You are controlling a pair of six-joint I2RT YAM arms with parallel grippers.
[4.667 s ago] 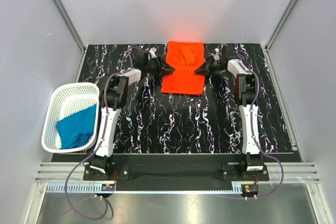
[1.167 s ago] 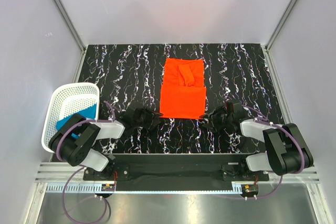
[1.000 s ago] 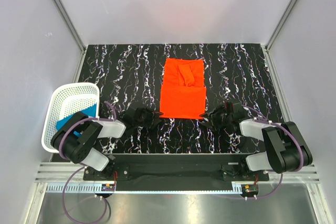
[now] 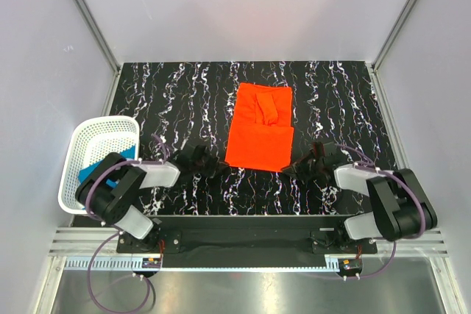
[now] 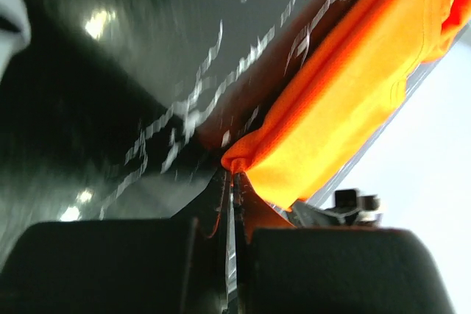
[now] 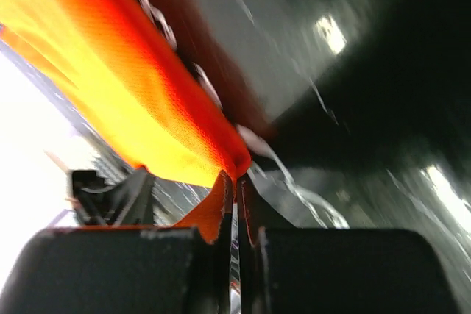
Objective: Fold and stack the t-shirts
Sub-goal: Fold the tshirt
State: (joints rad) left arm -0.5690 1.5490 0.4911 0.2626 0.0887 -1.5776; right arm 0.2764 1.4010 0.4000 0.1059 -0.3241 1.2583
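Left gripper point(image 5: 232, 183) and right gripper point(image 6: 234, 185) each pinch near corner of orange-red shirt point(image 4: 257, 129), apparently fully clamped (wrist views blurred).

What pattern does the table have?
The table is black with white marble-like streaks, clearest in the top view.

The table point(image 4: 184, 101) is black with white marbled veins, glossy enough to throw back bright glare point(image 5: 96, 23) in the wrist views. Pale grey walls point(image 4: 243, 5) close it in on three sides, joined at the back corners by slanting aluminium posts point(image 4: 88, 16). A ribbed metal rail point(image 4: 412, 239) runs along the near edge, with a brushed steel sheet point(image 4: 243, 288) below it. The light is soft and even.
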